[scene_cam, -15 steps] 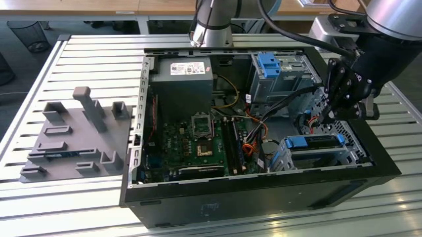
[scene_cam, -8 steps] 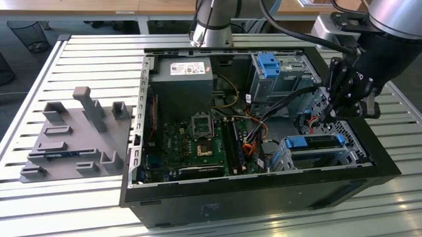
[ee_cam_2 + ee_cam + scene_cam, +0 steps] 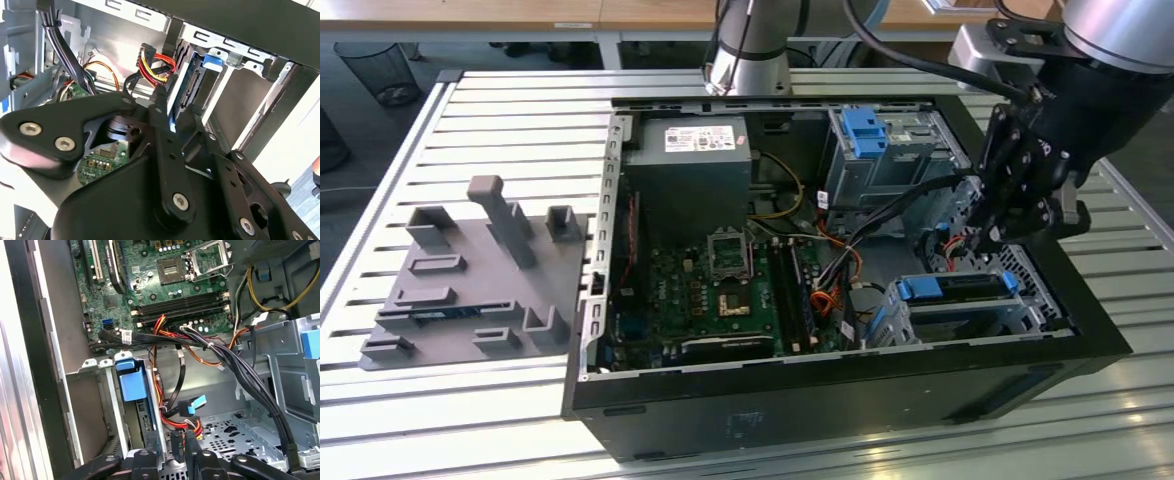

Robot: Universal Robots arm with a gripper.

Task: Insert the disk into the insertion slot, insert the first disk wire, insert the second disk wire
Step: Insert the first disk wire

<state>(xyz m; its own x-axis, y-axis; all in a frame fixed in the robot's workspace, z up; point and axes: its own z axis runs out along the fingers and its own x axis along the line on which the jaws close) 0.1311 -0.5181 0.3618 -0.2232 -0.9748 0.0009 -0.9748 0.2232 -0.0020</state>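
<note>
The disk (image 3: 958, 288), silver in a bright blue carrier, sits inside the insertion slot (image 3: 974, 318), a low perforated metal cage at the case's front corner on the exterior view's right. Both wrist views look along it: the disk (image 3: 192, 87) (image 3: 131, 381) in the insertion slot (image 3: 250, 57) (image 3: 102, 390). My gripper (image 3: 994, 232) (image 3: 172, 107) (image 3: 172, 447) hangs just behind the disk's rear edge. A red-and-yellow power wire (image 3: 159, 64) (image 3: 190, 424) with a black plug lies loose close to the gripper. A black cable with a blue plug (image 3: 195, 405) hangs free beside it.
The open computer case (image 3: 854, 400) lies on a slatted metal table (image 3: 507, 110). A taller grey cage with a blue tab (image 3: 867, 130) stands behind the gripper. The motherboard (image 3: 720, 290) and bundled black cables (image 3: 240, 375) are in the case. A grey fixture tray (image 3: 467, 270) sits at the exterior view's left.
</note>
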